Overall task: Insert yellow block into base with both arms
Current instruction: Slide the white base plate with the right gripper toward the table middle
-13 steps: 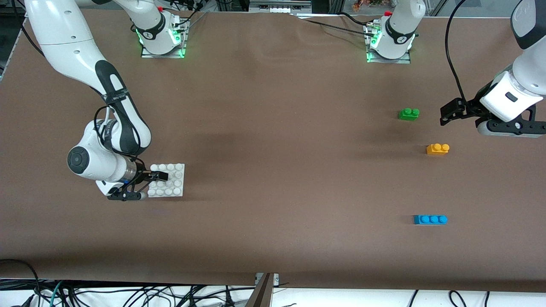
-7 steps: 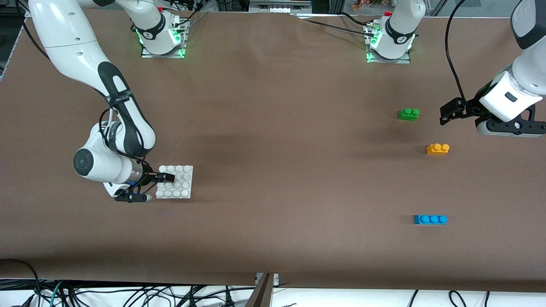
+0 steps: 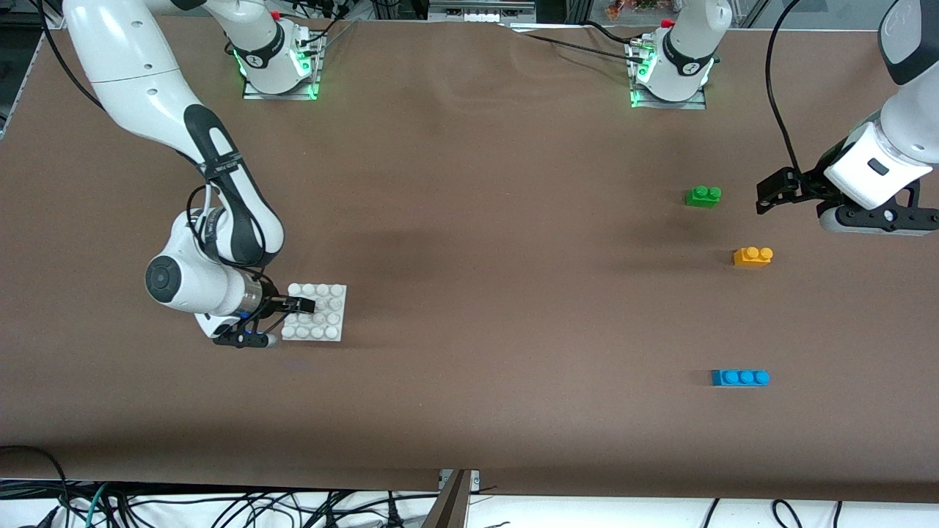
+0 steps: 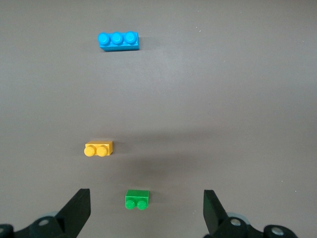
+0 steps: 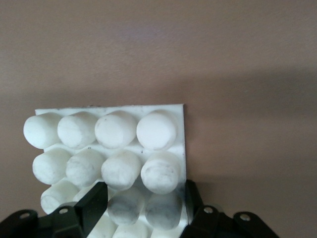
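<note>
Front view is showing the yellow block (image 3: 753, 256) lying flat on the table (image 3: 469, 220) toward the left arm's end, studs up, its long axis running along the table's length, between the green brick (image 3: 703, 196) and the blue brick (image 3: 740, 378). Left gripper (image 3: 770, 196) is hovering with fingers spread wide and empty beside the green brick, while right gripper (image 3: 297, 305) is pinching the base (image 3: 326, 319) across studs at its edge, toward the right arm's end
</note>
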You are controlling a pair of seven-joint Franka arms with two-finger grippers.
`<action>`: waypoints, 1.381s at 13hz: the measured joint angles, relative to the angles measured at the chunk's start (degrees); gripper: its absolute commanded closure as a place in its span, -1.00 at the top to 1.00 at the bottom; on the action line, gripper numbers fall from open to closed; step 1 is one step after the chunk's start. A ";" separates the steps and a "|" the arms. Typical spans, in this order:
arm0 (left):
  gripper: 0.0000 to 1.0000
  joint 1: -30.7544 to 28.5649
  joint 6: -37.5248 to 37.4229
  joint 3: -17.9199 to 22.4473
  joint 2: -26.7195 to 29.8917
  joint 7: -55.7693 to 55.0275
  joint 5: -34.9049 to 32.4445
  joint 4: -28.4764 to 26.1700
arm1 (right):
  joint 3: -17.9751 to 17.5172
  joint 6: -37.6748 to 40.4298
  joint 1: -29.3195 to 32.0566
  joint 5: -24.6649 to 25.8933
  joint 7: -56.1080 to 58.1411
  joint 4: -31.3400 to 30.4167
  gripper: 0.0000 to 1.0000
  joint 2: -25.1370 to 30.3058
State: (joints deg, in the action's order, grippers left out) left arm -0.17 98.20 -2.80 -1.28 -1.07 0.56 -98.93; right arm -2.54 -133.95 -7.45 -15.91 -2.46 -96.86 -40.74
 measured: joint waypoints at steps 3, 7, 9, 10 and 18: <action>1.00 0.00 -0.03 0.00 0.00 0.00 0.00 0.00 | -0.02 0.05 -1.68 -0.62 -1.69 0.65 0.26 -0.01; 1.00 -0.03 -0.20 0.00 0.00 0.00 0.00 0.00 | -0.05 0.06 -2.86 -0.99 -1.93 0.73 0.26 -0.09; 1.00 -0.07 -0.26 0.00 0.00 0.00 0.00 0.00 | -0.59 0.07 -3.00 -1.27 -1.98 0.87 0.26 -0.21; 1.00 -0.07 -0.27 0.00 0.00 0.00 0.00 0.00 | -1.07 0.07 -3.05 -1.97 -2.17 1.02 0.26 -0.36; 1.00 -0.23 -0.33 0.00 0.00 0.00 0.00 0.00 | -2.05 0.07 -4.86 -3.11 -3.99 3.07 0.26 -1.71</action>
State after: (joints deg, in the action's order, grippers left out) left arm -0.40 97.88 -2.80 -1.28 -1.07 0.56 -98.92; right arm -4.59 -133.88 -12.31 -19.02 -6.44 -93.78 -42.46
